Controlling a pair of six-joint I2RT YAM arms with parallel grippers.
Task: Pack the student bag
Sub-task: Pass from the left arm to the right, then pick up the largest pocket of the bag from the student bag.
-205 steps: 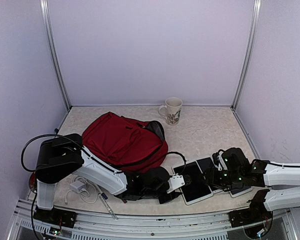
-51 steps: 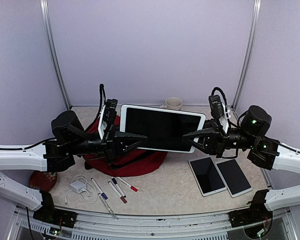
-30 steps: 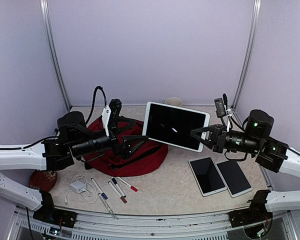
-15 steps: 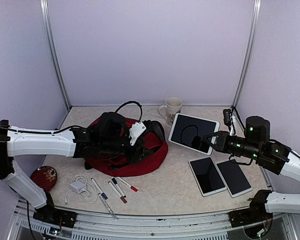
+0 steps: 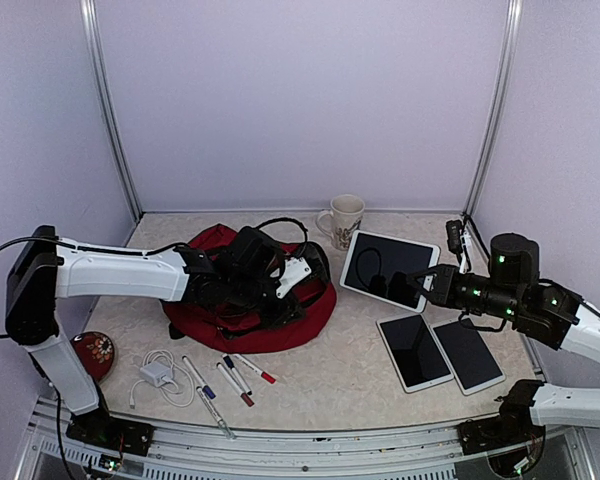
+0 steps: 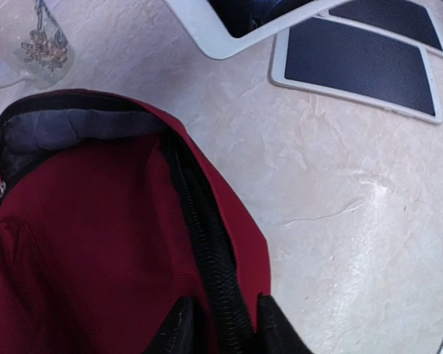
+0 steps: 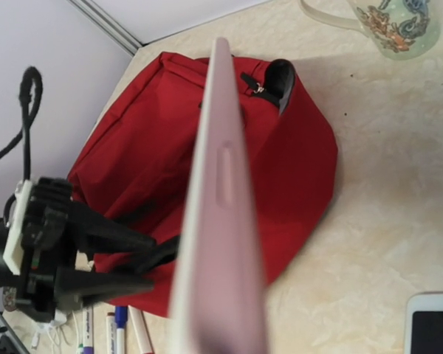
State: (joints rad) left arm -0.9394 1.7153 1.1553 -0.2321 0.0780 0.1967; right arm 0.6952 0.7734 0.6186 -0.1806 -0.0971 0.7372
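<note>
Dark-red student bag (image 5: 205,250) slumped flat on the table (image 5: 340,385), left of centre, mouth at its far right end beside the mug (image 5: 345,220), grey lining showing there in the left wrist view. Left gripper (image 6: 223,328) down on the bag's right side, fingers set either side of the black zipper band (image 6: 203,236) and close against it; impossible to tell whether truly pinched or only straddling. Right gripper (image 5: 423,287) clamped on the near right edge of a large white tablet (image 5: 390,268), held clear of the table and tilted, screen up. From that tablet, bag straight to the robot's left, just beside, not touching. Edge-on from the right wrist, long axis running leftward toward the bag, far end lined up in that view just beside the dark mouth. Judged next: raise the zipper lip with the left arm, already the nearer to the opening, then slide the tablet leftward, leading edge first. Two smaller tablets (image 5: 413,352) flat under the right arm, well apart from the bag
</note>
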